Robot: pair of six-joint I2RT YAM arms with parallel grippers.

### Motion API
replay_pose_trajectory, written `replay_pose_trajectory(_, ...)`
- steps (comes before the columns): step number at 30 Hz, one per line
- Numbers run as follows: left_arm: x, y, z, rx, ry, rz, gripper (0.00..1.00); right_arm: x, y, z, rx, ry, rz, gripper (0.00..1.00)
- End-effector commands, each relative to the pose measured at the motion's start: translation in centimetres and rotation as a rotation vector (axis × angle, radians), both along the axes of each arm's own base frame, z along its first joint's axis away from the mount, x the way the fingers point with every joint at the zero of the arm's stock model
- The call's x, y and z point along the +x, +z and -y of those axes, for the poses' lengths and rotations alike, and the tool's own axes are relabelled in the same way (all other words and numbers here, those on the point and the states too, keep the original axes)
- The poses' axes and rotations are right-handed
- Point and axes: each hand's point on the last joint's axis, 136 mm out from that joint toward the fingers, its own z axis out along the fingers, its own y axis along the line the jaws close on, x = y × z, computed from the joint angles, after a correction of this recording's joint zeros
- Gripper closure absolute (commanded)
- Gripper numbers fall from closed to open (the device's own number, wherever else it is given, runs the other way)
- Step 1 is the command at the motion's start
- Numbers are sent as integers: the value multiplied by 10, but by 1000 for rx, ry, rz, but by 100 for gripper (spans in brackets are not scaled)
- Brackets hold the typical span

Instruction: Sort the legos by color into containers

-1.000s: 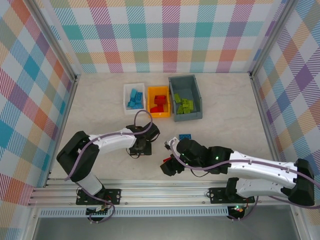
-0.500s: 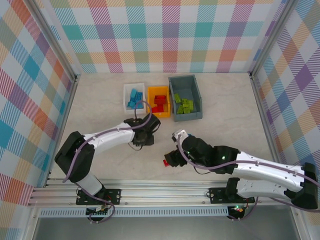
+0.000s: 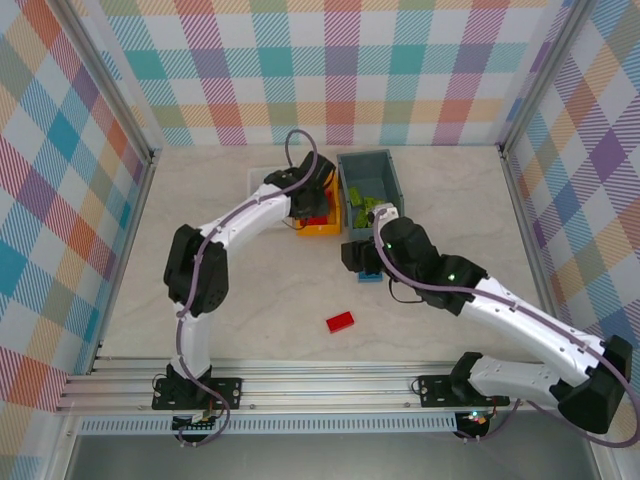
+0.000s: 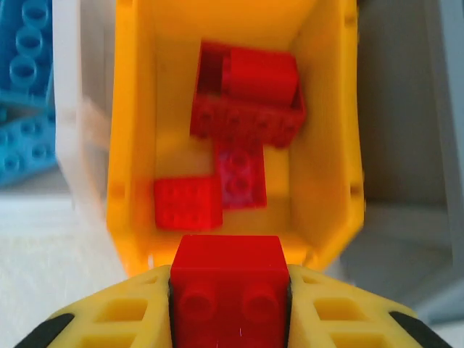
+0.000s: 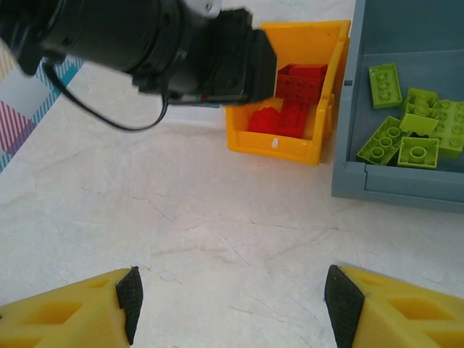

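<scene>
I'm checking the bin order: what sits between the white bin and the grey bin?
The orange bin, holding red bricks, sits between the white bin and grey bin, seen in the left wrist view.
</scene>
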Motion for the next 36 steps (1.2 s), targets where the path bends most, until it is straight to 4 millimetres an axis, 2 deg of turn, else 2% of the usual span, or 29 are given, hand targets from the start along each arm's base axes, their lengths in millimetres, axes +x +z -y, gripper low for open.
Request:
replay_pose_trajectory(1, 24, -1, -18, 60, 14, 0, 71, 8, 15, -16, 83, 32, -1, 30)
replay_pose_trajectory(4, 47, -4, -22, 63, 28, 10, 71, 18, 15, -28, 102, 62, -3, 30)
replay_pose_trajectory(9, 71, -8, -19, 77, 17, 25, 71, 41, 19, -47, 115, 83, 17, 28)
replay_pose_trajectory(13, 82, -9, -15, 89, 18, 44, 71, 49, 28, -61, 135, 106, 17, 28)
replay_pose_trajectory(16, 85, -13, -15, 97, 20, 34, 69, 49, 31, -62, 142, 112, 19, 28)
replay_pose_trajectory(18, 85, -17, -14, 91, 20, 22, 65, 47, 30, -60, 139, 109, 19, 28)
replay_pose_trajectory(22, 80, -16, -11, 69, 17, 4, 49, 44, 27, -53, 125, 97, 12, 26)
replay_pose_trajectory(25, 77, -1, -9, 43, 13, 17, 47, 41, 25, -45, 109, 82, 10, 26)
replay_pose_trajectory(30, 67, 52, -1, -13, -3, 97, 47, 34, 19, -24, 78, 23, -1, 26)
replay_pose_trajectory(33, 55, 85, 0, -52, 0, 147, 47, 30, 8, -1, 36, -55, -22, 26)
replay_pose_trajectory(36, 32, 111, 5, -110, -6, 184, 47, 25, -15, 24, -36, -139, -87, 26)
